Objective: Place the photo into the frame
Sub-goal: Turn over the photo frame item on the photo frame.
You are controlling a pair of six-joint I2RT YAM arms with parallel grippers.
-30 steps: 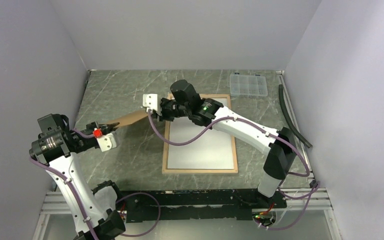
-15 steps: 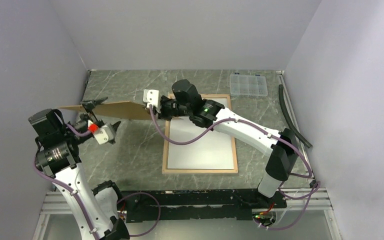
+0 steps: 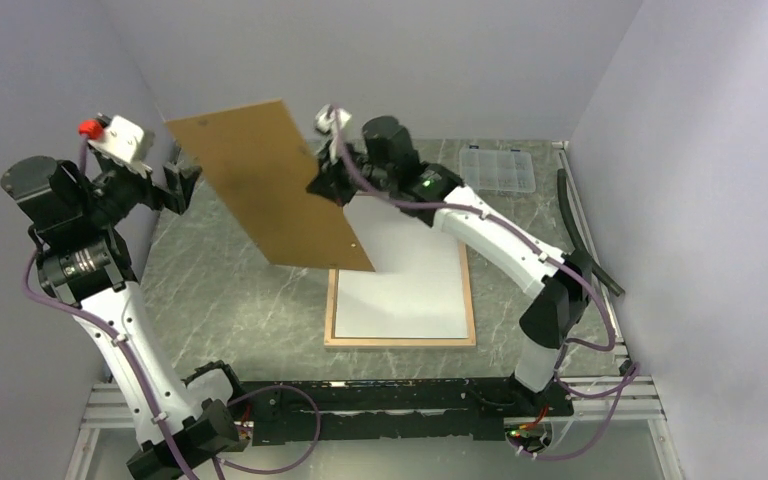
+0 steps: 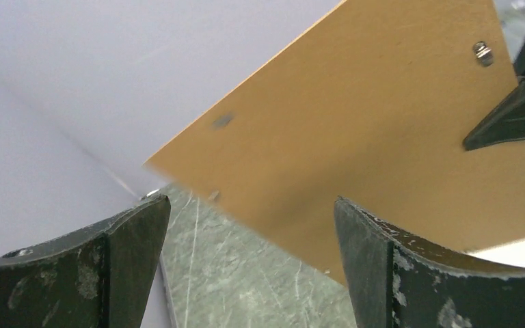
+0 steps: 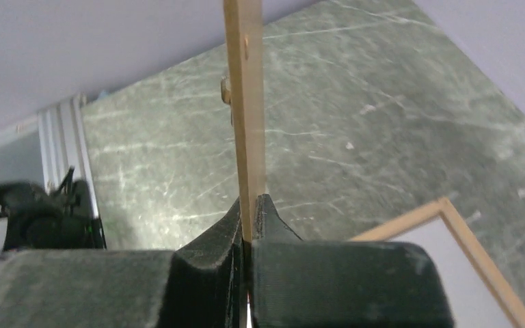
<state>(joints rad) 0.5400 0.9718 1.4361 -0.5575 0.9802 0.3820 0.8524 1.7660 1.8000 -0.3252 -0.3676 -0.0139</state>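
Top external view has the brown backing panel tipped up on edge, its broad face to the camera, over the far left part of the table. Only its lower corner hangs above the far left corner of the frame. A second ago the panel was held above the table, almost edge-on to the camera, just left of that corner, so it has been lifted and swung upright very quickly. The right gripper is clamped on the panel's right edge; the right wrist view shows the board standing thin and vertical, pinched between the two pads. The left gripper has risen with its arm and sits just beside the panel's left edge. Its jaws are spread wide and the left wrist view shows the board beyond them rather than between them, so the right arm alone seems to carry it. The frame lies wood back up near the middle of the table, its near rail toward the near edge. With the panel clear, its opening is now uncovered. A white sheet fills that opening. It may be the photo lying face down with its plain back up, but from above I cannot tell this from a bare insert, and no dark print shows anywhere. If it is the photo, the task now needs the panel lowered back over it; if not, the print has yet to be found and laid in.
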